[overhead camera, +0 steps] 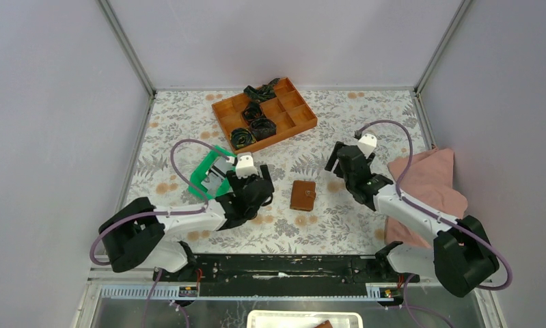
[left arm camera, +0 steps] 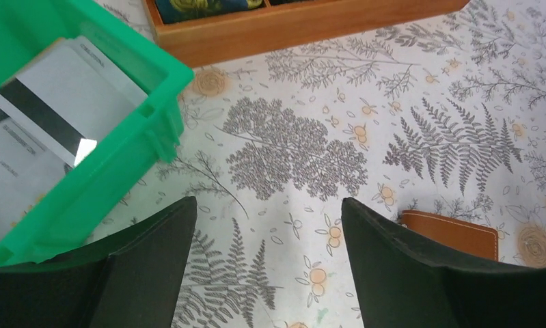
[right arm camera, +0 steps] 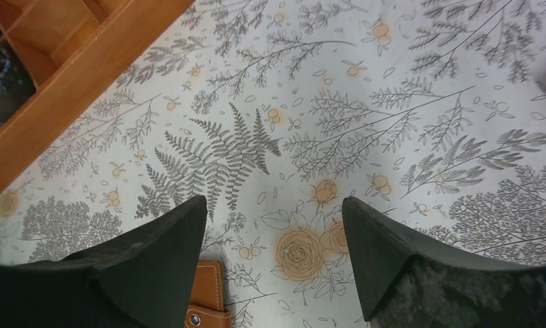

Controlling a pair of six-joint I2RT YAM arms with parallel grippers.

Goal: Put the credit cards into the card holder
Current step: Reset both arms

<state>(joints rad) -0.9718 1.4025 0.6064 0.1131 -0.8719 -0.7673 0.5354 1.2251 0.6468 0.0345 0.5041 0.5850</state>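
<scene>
Count first: one card holder point(overhead camera: 303, 195), a small brown wallet, lies shut and flat on the tabletop point(overhead camera: 365, 116) between the two arms. Its corner pokes into the bottom of both wrist views. Credit cards point(left arm camera: 58, 113) are pale silver-grey and sit inside the one green tray point(overhead camera: 203, 179), left of the wallet and well apart from it. I can make out at least two overlapping, the top one with its dark stripe facing up, but I can't get an exact number. One orange compartment tray point(overhead camera: 298, 117) sits farther back. It holds what look like four black coiled things point(overhead camera: 252, 111) in its left-hand pockets, and the rear one is more of a messy bundle. One pink cloth point(overhead camera: 430, 179) is bunched at the right edge by the right arm. Left claw point(left arm camera: 266, 225) hangs just right of the green tray with its fingers spread wide and nothing between them. Right claw point(right arm camera: 275, 212) is released too, with only bare tabletop in the gap, just right of the wallet. The surface is a white covering printed with grey ferns and little orange flowers. Plain pale grey walls with metal corner posts box it in on three sides.
</scene>
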